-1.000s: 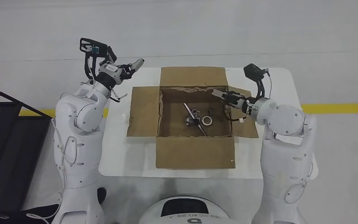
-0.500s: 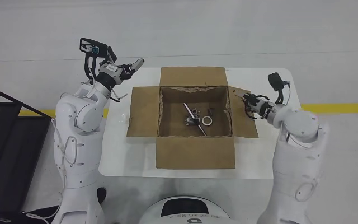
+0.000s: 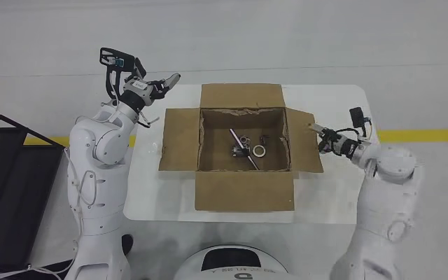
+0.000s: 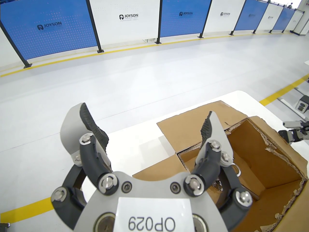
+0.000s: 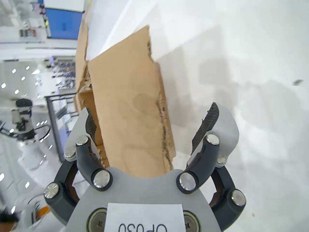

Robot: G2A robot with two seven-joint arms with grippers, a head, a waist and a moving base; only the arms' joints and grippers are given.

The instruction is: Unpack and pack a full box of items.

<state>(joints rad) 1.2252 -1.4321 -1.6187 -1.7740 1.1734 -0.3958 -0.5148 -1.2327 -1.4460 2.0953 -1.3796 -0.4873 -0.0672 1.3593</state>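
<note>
An open cardboard box [image 3: 210,143] stands mid-table with all its flaps folded out. On its floor lie a thin metal rod [image 3: 238,138], a small roll of tape [image 3: 259,150] and a few small dark parts [image 3: 243,149]. My right gripper [image 3: 313,129] is open and empty, down at table level at the outer edge of the right flap [image 5: 125,97]; in its own view the gripper [image 5: 150,117] straddles that flap's edge. My left gripper [image 4: 147,119] is open and empty, held high off the box's far left corner [image 3: 172,78]. The box [image 4: 241,143] lies beyond its fingers.
The white table [image 3: 336,203] has bare room on both sides of the box. A black rack [image 3: 21,175] stands on the floor to the left. A yellow floor line [image 3: 413,134] runs behind the right arm.
The right gripper has pulled back out of the box's right side and now sits at the right flap's outer edge. The left arm has not moved.
</note>
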